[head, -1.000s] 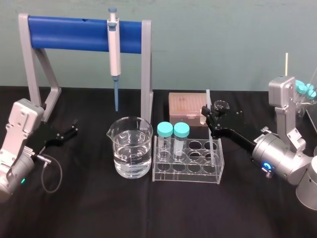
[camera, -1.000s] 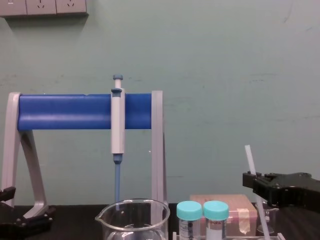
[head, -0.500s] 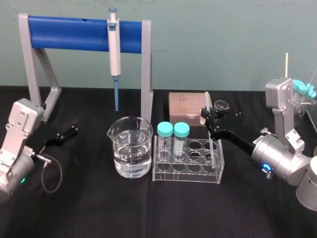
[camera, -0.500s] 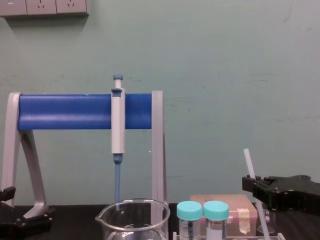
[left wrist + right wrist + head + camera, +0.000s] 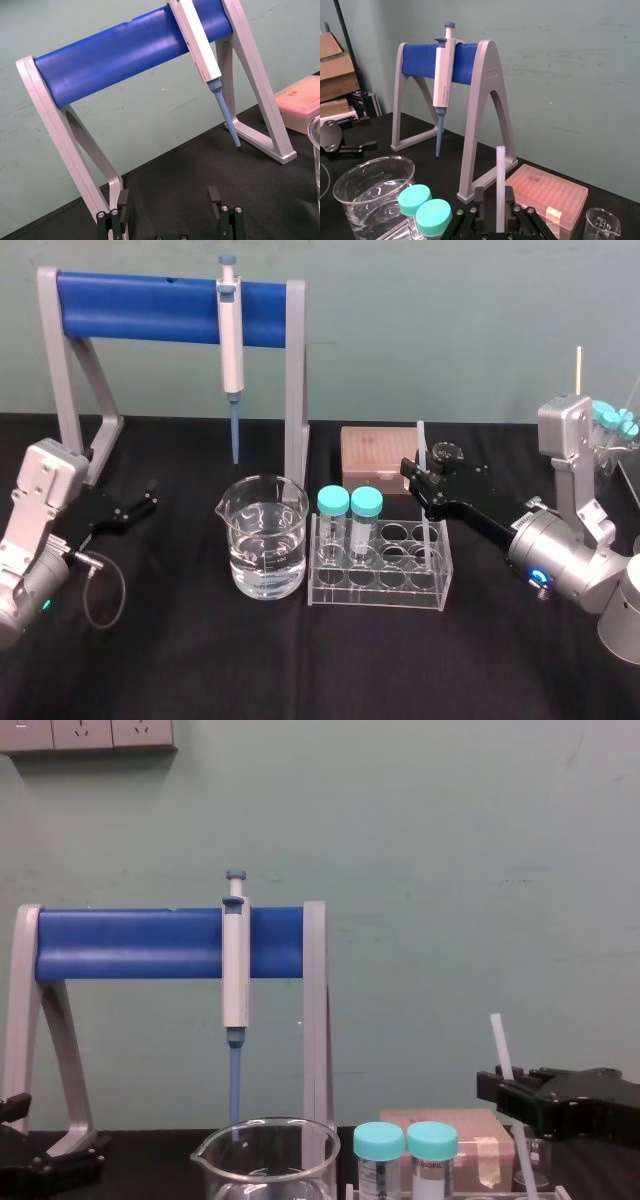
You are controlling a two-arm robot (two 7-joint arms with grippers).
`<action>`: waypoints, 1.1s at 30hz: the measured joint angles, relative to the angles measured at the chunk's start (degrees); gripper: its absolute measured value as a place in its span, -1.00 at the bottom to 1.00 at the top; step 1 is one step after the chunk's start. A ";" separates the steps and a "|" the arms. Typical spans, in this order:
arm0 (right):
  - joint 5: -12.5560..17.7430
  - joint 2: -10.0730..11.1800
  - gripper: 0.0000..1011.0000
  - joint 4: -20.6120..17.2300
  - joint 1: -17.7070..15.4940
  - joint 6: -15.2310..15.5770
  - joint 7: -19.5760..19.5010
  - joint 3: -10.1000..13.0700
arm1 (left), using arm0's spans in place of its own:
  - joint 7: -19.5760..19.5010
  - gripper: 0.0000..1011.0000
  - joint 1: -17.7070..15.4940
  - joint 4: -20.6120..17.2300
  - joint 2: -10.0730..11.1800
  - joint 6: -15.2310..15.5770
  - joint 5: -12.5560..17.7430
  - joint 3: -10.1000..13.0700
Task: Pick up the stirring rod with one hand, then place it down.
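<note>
Your right gripper (image 5: 415, 475) is opening and letting go of the stirring rod (image 5: 420, 440) a little below its top end. In the right wrist view the rod stands between the two fingers, which are loosening their hold on it. The rod is almost upright and leans only slightly. Its lower part goes down into a hole at the right end of the clear rack (image 5: 378, 585); which row, I cannot tell. Two tubes with teal caps (image 5: 350, 503) stand at the left end of the same rack, and a beaker of water (image 5: 265, 545) is just beside the rack on its left. Your left gripper (image 5: 148, 497) hangs low over the black table (image 5: 200, 660), near the left leg of the pipette stand (image 5: 140, 305). Its fingers are spread wide apart and hold nothing.
</note>
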 joint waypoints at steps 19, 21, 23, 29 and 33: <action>0.10 0.00 0.63 0.06 0.00 -0.08 0.13 0.04 | 0.00 0.98 0.00 0.00 0.00 0.00 0.00 0.00; 0.12 0.00 0.78 0.06 0.00 -0.08 0.14 0.04 | 0.00 0.98 0.00 0.00 0.00 0.00 0.00 0.00; 0.13 0.00 0.84 0.06 0.00 -0.08 0.14 0.04 | 0.00 0.98 0.00 0.00 0.00 0.00 0.00 0.00; 0.20 0.04 0.98 -0.52 -0.32 -1.27 -0.08 0.94 | 0.00 0.98 0.00 0.00 0.00 0.00 0.00 0.00; 0.22 0.08 0.98 -2.33 -1.28 -3.16 -1.79 3.08 | 0.00 0.98 0.00 0.00 0.00 0.00 0.00 0.00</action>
